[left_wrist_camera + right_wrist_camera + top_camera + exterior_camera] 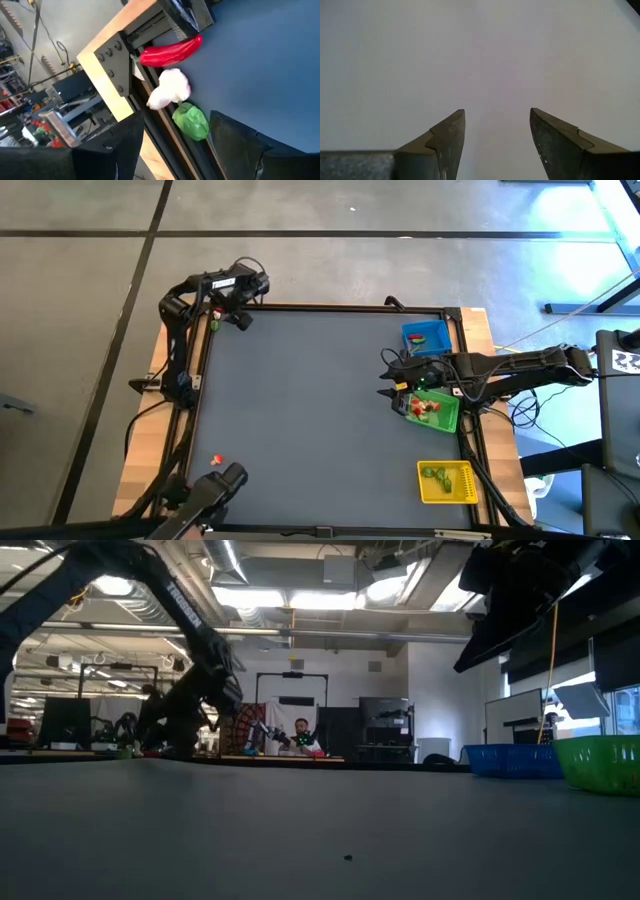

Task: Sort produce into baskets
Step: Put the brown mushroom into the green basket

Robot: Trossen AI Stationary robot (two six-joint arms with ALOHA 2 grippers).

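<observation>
Grey floor [90, 260] with dark seams, bright ceiling strip lights [240, 595], exposed ducts, dark monitors [65, 723], person seated [302, 735] at far desk.

The dark counter [320, 410] carries 3 baskets at right: blue [427, 338] far, green [436, 411] middle, yellow [447, 483] near. Produce [213, 323] lies far left.

- The table [320, 410] is covered by a smooth, matt dark sheet, and pale bare wood is seen along its border.
- A glossy, plastic-looking skin is shown by the red pepper [171, 51].
- The green piece [191, 120] looks smooth with a slight sheen; the whitish piece [169, 89] looks matt.
- The yellow basket [447, 483], at 4 o'clock on the table, looks like moulded plastic.
</observation>
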